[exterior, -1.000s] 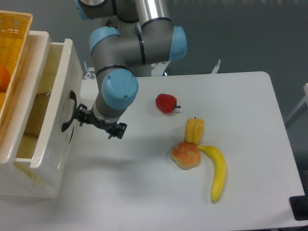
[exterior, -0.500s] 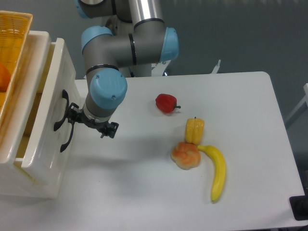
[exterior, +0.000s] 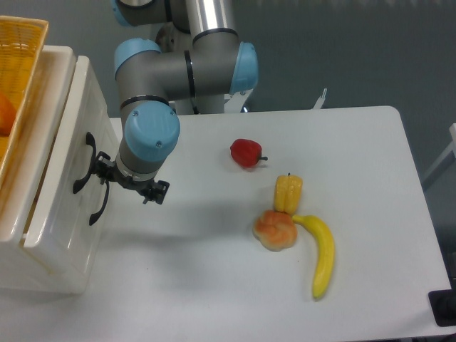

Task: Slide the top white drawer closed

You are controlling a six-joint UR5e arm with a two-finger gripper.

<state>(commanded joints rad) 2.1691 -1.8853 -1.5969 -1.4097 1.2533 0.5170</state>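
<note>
The tool (exterior: 107,173) is pressed up against the front of the top white drawer (exterior: 68,153), right at its black arched handle (exterior: 84,165). Its fingers are dark and small against the handle, so I cannot tell whether they are apart, together or gripping it.

Over the last second the arm has carried the tool toward the cabinet (exterior: 43,242), and the drawer has gone with it: the wide open box showing its inside has narrowed to a thin gap along the cabinet's top edge. The drawer front now sits almost level with the lower drawer front (exterior: 75,228) and its own handle (exterior: 98,203). My judgement is that the slide is nearly done, with only a last short push left to seat the drawer flush.

On top of the cabinet, behind the drawer, sits the yellow basket (exterior: 18,78). Away from the cabinet, out on the tabletop (exterior: 214,285), lie a red pepper (exterior: 246,152), then a yellow pepper (exterior: 288,194), an orange-pink piece (exterior: 275,229) and a banana (exterior: 320,256), all well apart from the drawer's path.
</note>
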